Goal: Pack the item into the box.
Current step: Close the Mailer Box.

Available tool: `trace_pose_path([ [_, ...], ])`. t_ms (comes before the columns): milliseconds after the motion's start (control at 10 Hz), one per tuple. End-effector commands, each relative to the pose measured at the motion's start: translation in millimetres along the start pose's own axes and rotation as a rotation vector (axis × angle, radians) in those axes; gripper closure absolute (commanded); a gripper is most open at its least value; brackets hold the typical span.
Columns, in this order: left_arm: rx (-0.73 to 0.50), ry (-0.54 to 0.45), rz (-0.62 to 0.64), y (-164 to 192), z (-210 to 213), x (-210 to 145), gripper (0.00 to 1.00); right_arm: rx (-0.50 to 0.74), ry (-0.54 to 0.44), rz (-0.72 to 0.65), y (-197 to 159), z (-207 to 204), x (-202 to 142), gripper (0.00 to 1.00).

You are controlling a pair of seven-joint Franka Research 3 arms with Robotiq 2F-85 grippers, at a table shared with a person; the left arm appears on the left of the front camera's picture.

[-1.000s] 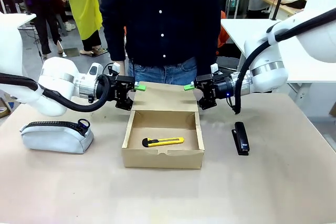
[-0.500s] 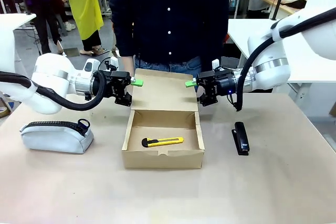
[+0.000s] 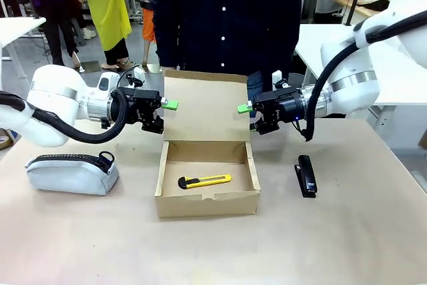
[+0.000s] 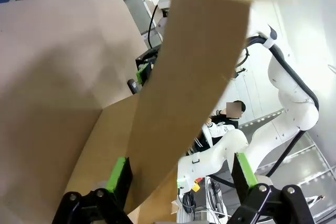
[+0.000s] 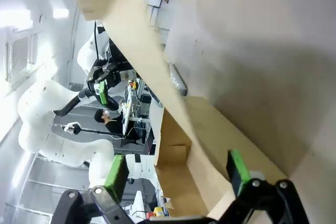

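Note:
The brown cardboard box (image 3: 207,199) stands open at the table's middle, and the item, a yellow utility knife (image 3: 205,181), lies flat on its floor. The hinged flap lid (image 3: 205,106) stands nearly upright at the back. My left gripper (image 3: 167,107) sits at the flap's left edge and my right gripper (image 3: 245,109) at its right edge. In the left wrist view the flap (image 4: 184,87) runs between the open gripper's (image 4: 181,170) wide-apart green fingers. The right wrist view has the flap (image 5: 131,35) likewise between that open gripper's (image 5: 176,170) fingers.
A black stapler (image 3: 306,175) lies right of the box. A grey zippered pouch (image 3: 72,171) rests at the left, under my left arm. A person in a dark shirt (image 3: 223,18) stands close behind the box at the table's far edge.
The flap lid has swung up from leaning back partly raised to nearly upright. Both grippers rose with its side edges. The person stepped slightly right.

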State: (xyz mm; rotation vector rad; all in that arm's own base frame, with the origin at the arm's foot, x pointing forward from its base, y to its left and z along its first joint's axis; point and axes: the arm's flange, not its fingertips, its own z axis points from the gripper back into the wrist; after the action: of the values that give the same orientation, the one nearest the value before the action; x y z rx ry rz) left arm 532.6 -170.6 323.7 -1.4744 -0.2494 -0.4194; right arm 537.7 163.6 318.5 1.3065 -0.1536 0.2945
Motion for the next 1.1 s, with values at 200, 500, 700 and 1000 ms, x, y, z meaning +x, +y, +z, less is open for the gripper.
trace_pose_path([
  [200, -0.024, -0.077, -0.079, -17, 10, -20, 0.00, 0.069, -0.032, 0.129, 15, 17, -27, 0.00],
  [500, -0.013, -0.041, -0.053, -15, 8, -13, 0.00, 0.039, 0.001, 0.075, 11, 10, -13, 0.00],
  [700, -0.013, -0.041, -0.053, -15, 8, -13, 0.00, 0.039, 0.001, 0.075, 11, 10, -13, 0.00],
  [1000, -0.013, -0.041, -0.053, -15, 8, -13, 0.00, 0.039, 0.001, 0.075, 11, 10, -13, 0.00],
])
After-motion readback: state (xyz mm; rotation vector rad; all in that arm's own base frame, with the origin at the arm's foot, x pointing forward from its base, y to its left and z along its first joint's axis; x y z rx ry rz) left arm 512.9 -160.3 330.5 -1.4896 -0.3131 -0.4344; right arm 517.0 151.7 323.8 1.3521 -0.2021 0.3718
